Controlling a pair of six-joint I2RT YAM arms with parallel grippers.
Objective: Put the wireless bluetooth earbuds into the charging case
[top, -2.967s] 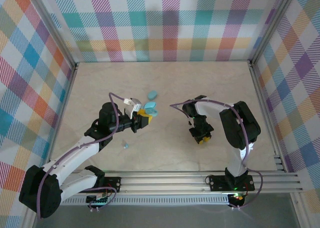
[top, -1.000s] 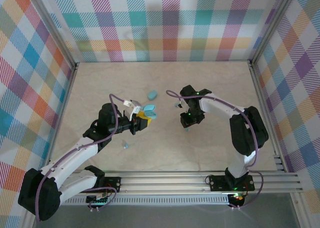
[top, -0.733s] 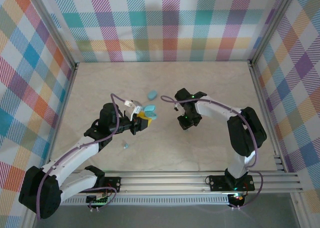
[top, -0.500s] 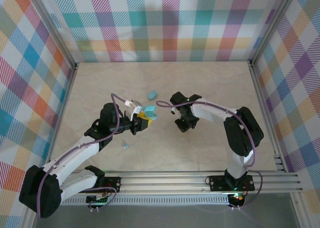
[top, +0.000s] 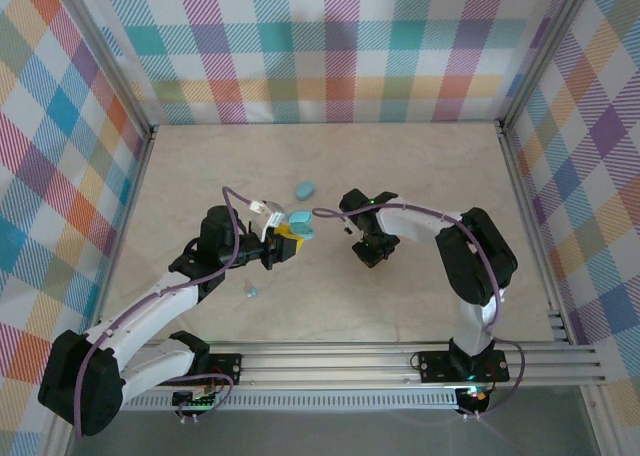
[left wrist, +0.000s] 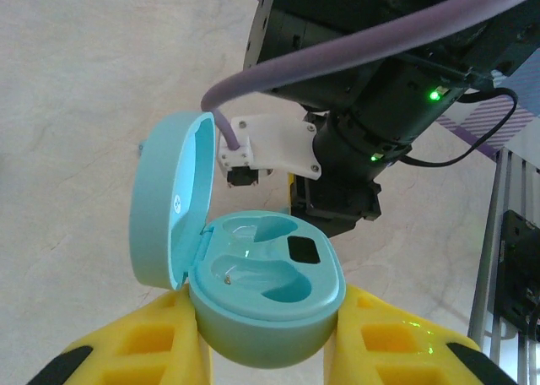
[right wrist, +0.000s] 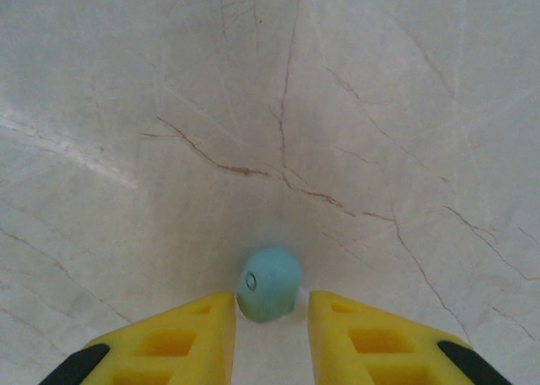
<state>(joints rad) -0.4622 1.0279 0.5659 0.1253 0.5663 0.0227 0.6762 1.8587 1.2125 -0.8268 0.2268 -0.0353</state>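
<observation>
My left gripper [left wrist: 268,338] is shut on the charging case [left wrist: 266,292], a light-blue oval shell held between its yellow fingers. The lid [left wrist: 164,208] stands open to the left and both wells in the base look empty. From above, the case [top: 300,224] sits just left of centre. My right gripper [top: 372,250] is low over the table, a short way right of the case. Its yellow fingertips are part open on either side of one earbud [right wrist: 268,284], a small light-blue rounded bit at table level. Another earbud [top: 251,292] lies on the table by the left arm.
A larger light-blue piece [top: 305,189] lies behind the case. The right arm's black wrist [left wrist: 371,81] looms just beyond the open case. Aluminium rails [top: 400,361] run along the near edge, and plaid walls enclose the marble table [top: 430,166].
The right gripper has swung left towards the case and now has its part-open jaws on either side of the earbud. The left gripper and the case have stayed put.
</observation>
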